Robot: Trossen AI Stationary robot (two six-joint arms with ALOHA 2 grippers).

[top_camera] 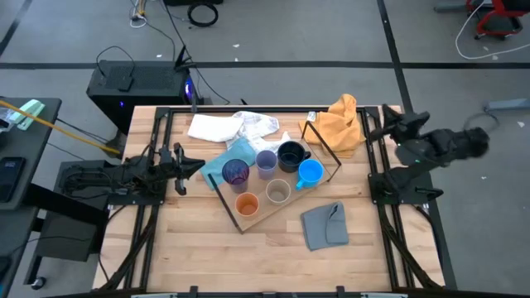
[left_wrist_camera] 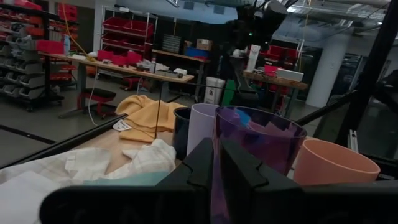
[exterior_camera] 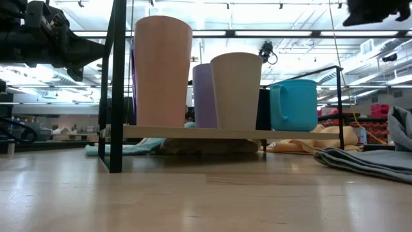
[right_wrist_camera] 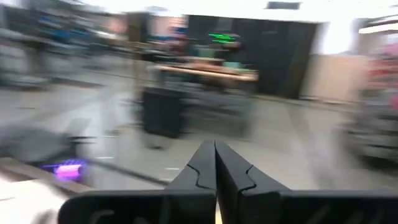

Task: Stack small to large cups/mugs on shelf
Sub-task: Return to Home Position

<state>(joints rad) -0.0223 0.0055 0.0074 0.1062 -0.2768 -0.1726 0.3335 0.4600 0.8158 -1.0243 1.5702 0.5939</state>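
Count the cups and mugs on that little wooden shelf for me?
6, in two rows: purple tumbler, lavender cup and black mug behind; orange cup, beige cup and blue mug in front. None seems hidden.

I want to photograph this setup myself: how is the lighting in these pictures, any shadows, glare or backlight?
High view: even overhead light, only faint shadows by the cups on the shelf. Low view: bright ceiling lights shine from behind, yet the orange cup is well lit. Left wrist view: dimmer, and light passes through the dark purple tumbler.

Glossy translucent tumbler point(left_wrist_camera: 261, 143), matt wooden shelf point(exterior_camera: 193, 133), soft grey cloth point(top_camera: 325, 225).
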